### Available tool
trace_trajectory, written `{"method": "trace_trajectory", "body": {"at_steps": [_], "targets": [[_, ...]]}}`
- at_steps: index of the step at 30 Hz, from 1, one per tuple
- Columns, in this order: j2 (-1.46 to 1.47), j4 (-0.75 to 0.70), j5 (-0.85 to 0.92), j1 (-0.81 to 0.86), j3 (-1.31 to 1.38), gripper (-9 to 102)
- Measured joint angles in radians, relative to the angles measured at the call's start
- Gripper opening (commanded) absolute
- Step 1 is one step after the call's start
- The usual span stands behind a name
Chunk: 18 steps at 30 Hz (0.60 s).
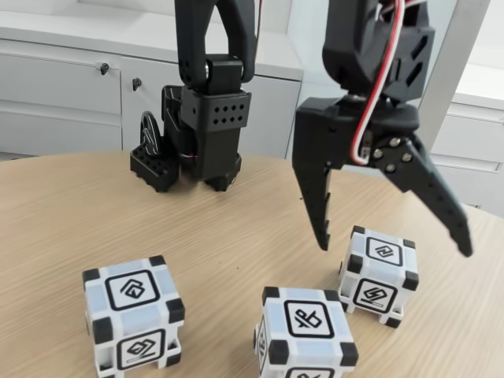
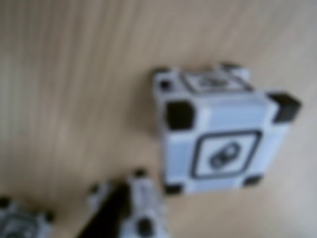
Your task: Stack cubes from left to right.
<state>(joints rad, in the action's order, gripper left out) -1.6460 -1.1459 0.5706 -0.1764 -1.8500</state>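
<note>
Three white cubes with black corners stand apart on the wooden table point(image 1: 236, 228) in the fixed view: the left cube point(image 1: 132, 324), the middle cube point(image 1: 305, 337) and the right cube point(image 1: 379, 276). My gripper point(image 1: 394, 249) hangs open just above the right cube, its black fingers spread wide to either side and touching nothing. In the blurred wrist view one cube point(image 2: 223, 136) sits large at centre right. A second cube point(image 2: 141, 208) lies at the bottom edge, partly behind a dark finger point(image 2: 106, 218). A third cube point(image 2: 22, 225) peeks in at the bottom left corner.
The arm's black base point(image 1: 197, 150) stands at the back of the table, behind the left and middle cubes. White cabinets point(image 1: 63, 87) line the wall beyond the table's curved far edge. Bare wood lies between the cubes and the base.
</note>
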Motion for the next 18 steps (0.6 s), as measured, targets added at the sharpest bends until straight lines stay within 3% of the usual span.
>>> {"method": "trace_trajectory", "body": {"at_steps": [18], "targets": [[0.078, 0.000, -0.074, -0.106, 0.008, 44]]}}
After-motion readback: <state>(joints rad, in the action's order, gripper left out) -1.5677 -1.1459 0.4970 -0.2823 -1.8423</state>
